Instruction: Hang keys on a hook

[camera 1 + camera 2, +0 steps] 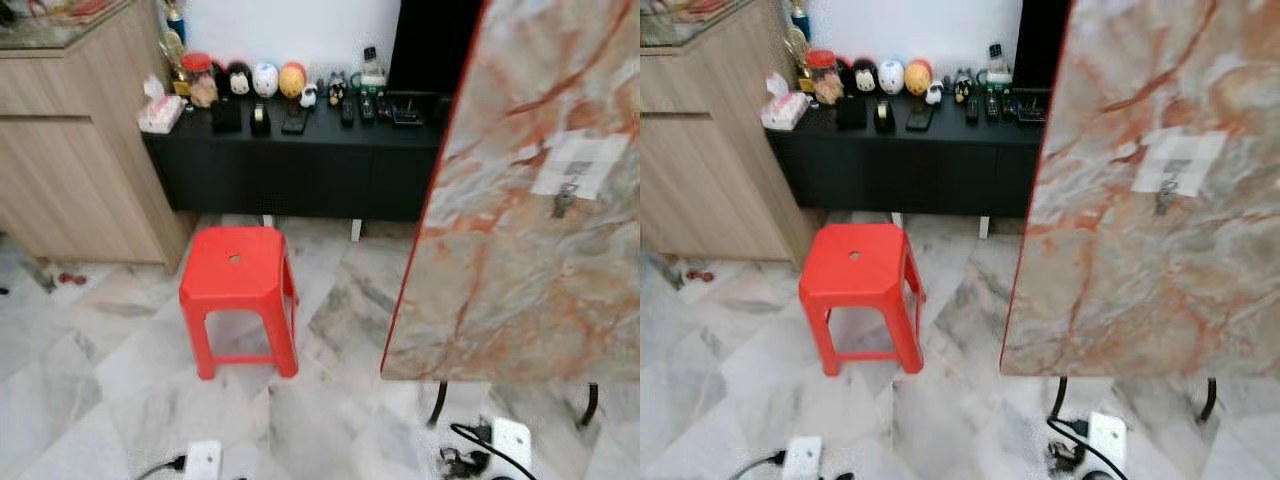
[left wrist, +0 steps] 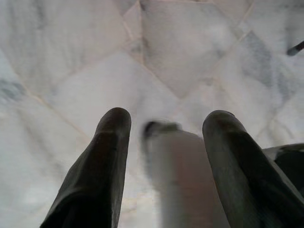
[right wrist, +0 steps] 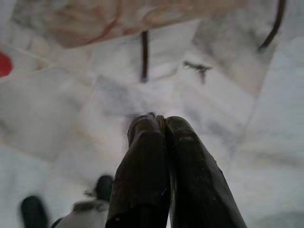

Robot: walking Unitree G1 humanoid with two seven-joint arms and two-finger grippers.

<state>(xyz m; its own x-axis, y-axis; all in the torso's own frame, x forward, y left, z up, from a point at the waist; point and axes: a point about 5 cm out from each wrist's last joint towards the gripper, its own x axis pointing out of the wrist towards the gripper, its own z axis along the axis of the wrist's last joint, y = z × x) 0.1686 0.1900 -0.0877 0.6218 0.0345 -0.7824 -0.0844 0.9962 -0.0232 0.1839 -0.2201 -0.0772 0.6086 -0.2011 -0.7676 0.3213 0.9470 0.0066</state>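
Marble-topped bench (image 1: 520,250) fills the near right, bearing a white paper slip (image 1: 580,165) whose print is too small to read; the keys (image 1: 565,200) lie at its lower edge. Left gripper (image 2: 166,123) hangs over the floor, jaws released; right gripper (image 3: 159,121) hangs with jaws clenched, empty. Beyond stand a red stool (image 1: 238,290) and a black cabinet (image 1: 300,160) crowded with figurines (image 1: 265,80).
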